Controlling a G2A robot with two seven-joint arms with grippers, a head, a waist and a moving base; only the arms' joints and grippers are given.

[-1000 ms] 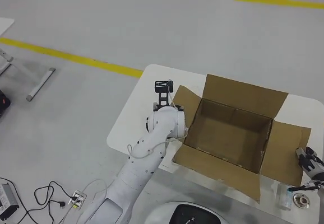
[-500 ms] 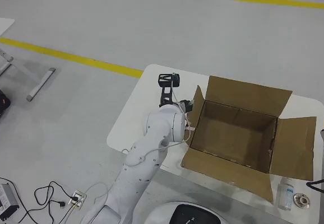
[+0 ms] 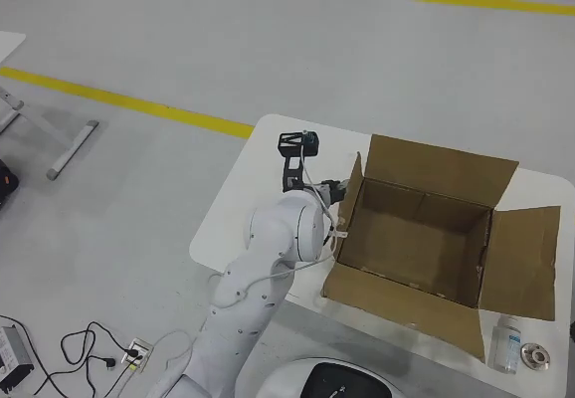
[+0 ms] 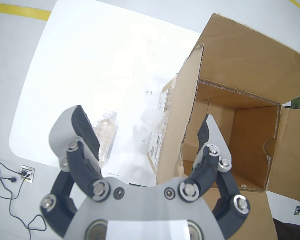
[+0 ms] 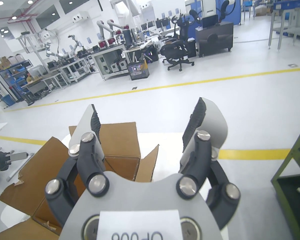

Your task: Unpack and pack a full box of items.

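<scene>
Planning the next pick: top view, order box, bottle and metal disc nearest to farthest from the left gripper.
1. Box, close beside the left gripper.
2. Bottle, past the box's opposite corner.
3. Metal disc, just beyond the bottle.

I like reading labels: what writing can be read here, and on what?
Shipping labels on the cardboard box: print too small to read.
White tag on the right pincer: characters upside down and cut off at the edge, reads "OP00" and a last digit that is unclear.
No other writing legible.

top camera looks down from high; both wrist cameras, nearer, also catch the box [image 3: 417,234].
</scene>
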